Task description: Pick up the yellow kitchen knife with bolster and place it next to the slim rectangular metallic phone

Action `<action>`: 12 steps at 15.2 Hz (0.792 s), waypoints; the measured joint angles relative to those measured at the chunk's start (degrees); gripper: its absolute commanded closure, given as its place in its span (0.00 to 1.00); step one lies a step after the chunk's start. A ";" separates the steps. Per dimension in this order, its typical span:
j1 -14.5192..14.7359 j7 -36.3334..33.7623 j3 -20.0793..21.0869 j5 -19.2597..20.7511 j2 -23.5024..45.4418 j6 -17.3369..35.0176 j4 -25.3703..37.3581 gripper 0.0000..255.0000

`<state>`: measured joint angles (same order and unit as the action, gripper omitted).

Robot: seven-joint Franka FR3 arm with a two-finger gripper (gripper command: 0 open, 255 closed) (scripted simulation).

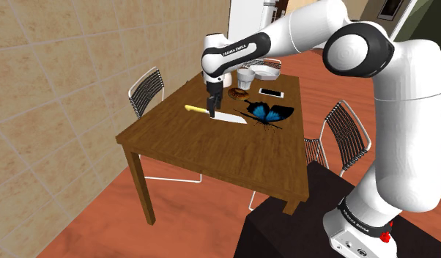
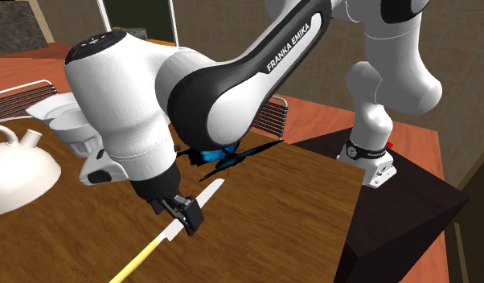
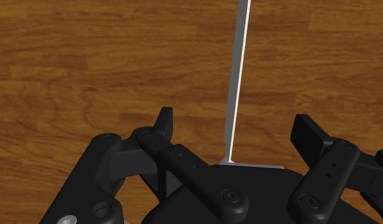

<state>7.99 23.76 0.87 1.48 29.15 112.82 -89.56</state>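
Note:
A knife (image 1: 228, 117) with a yellow handle and pale blade stands on its edge on the wooden table (image 1: 182, 146). My gripper (image 1: 211, 112) points down over it where handle meets blade. In the wrist view the fingers (image 3: 163, 121) stand wide apart on either side of the thin blade (image 3: 238, 76) without touching it, so the gripper (image 3: 233, 124) is open. From the second exterior view the gripper (image 2: 188, 215) hangs just over the knife (image 2: 202, 201). The slim white phone (image 1: 271, 92) lies farther back on the table, beyond a blue butterfly figure (image 1: 269, 112).
White dishes (image 1: 257, 72) and a brown round item (image 1: 237, 93) sit near the phone at the table's far end. A white teapot (image 2: 15, 165) shows beside the arm. Wire chairs (image 1: 147, 89) (image 1: 345, 132) flank the table. The dark stand (image 1: 299, 227) is at the near side.

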 measured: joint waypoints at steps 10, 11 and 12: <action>0.01 -0.04 -0.01 0.03 0.55 1.74 -1.17 1.00; 0.01 -0.04 -0.01 0.03 0.55 1.74 -1.17 1.00; 0.01 -0.04 -0.01 0.03 0.55 1.74 -1.17 1.00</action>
<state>8.00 23.72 0.87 1.51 29.69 114.56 -90.73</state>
